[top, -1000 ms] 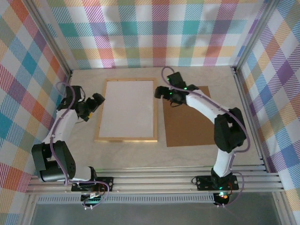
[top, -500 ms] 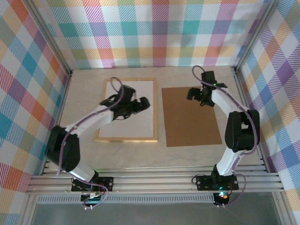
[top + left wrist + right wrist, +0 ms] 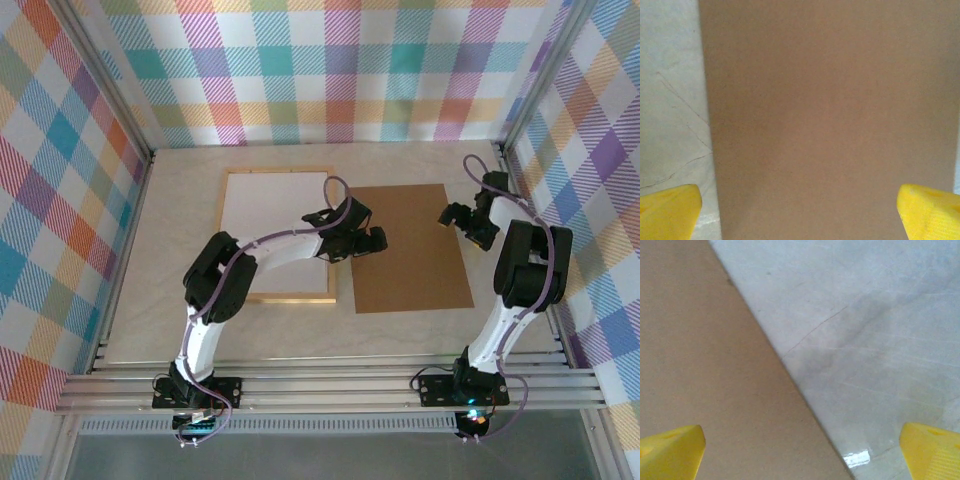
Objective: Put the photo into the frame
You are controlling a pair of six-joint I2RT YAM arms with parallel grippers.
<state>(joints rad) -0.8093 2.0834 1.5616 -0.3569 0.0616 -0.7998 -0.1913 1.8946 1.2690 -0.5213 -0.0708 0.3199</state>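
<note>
The frame, thin golden wood around a white surface, lies flat left of centre. The photo is the brown board right of the frame. My left arm reaches across the frame's right side, and my left gripper hangs open over the left edge of the board. In the left wrist view that board spans the gap between the yellow fingertips, with the left gripper holding nothing. My right gripper is open at the board's upper right edge. The right wrist view has the right gripper straddling the board's edge.
Pale marbled tabletop surrounds the frame and board; it also lies right of the board's edge. Plaid walls and metal posts close in the back and sides, and the right arm stands close to the right wall.
My left arm has swung right from the frame's left side, across it, to the board's left edge. My right arm has moved right from the frame's edge to the board's right edge.
</note>
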